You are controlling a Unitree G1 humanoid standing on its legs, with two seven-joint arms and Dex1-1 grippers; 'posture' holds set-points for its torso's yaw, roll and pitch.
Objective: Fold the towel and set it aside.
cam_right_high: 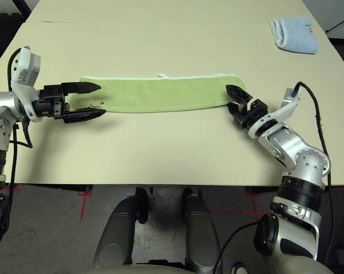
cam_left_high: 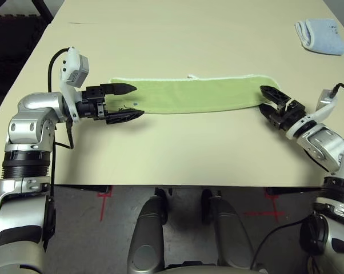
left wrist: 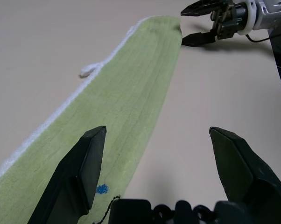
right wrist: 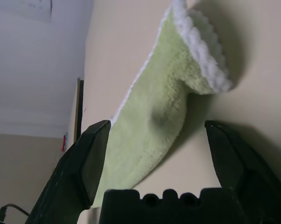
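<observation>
Spread wide, the two black fingers of the left gripper (cam_left_high: pixel 122 102) point across the table (cam_left_high: pixel 178 154) toward the right, one over the left end of the towel (cam_left_high: pixel 189 95) and the other over the bare surface just in front of the cloth; nothing is pinched between them. In the left wrist view a small blue embroidered mark (left wrist: pixel 102 189) sits on the cloth close to one finger, with a dark thread beside it. From there the light green towel lies flat as a long narrow strip running left to right across the middle of the table, white stitched edging along its far side and a small white label (cam_left_high: pixel 193 77) poking out from that far edge about midway. At the strip's right end the right gripper (cam_left_high: pixel 269 101) has its fingers spread as well, holding nothing, with the tips right at that end; the right wrist view shows the towel's corner curled up, its white edge raised off the surface. Well apart, at the far right corner of the table, rests a pale blue folded towel (cam_left_high: pixel 320 36).
</observation>
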